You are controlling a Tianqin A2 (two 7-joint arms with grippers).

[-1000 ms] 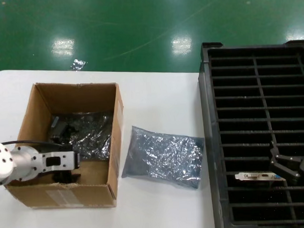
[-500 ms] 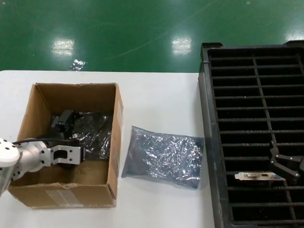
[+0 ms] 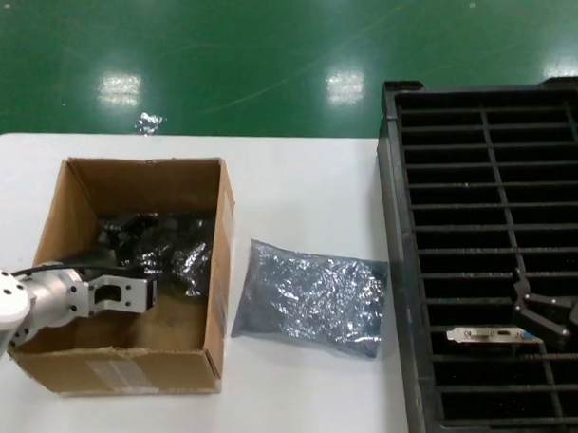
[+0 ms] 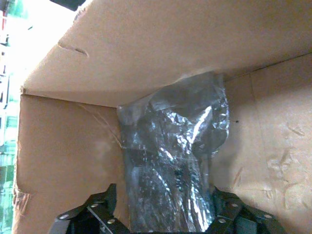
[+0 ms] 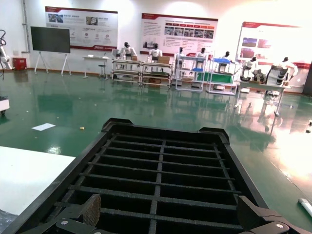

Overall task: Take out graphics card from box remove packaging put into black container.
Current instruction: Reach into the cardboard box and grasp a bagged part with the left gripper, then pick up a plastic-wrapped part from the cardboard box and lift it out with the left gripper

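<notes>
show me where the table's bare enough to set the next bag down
Bare white table lies beyond the crumpled blue-grey plastic bag, between the brown cardboard box and the black slotted tray. The box itself is crowded by the left gripper and silvery bagged card.

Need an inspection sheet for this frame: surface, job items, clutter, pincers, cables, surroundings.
Surface: white table.
Job's things: cardboard box holds a bagged item; black container holds one graphics card.
Clutter: blue-grey bag lying between box and container.
Pincers: left pincer inside the box, closing on the bagged item; right pincer open over the container.
Cables: black cable on the left arm.
Surroundings: green floor.
</notes>
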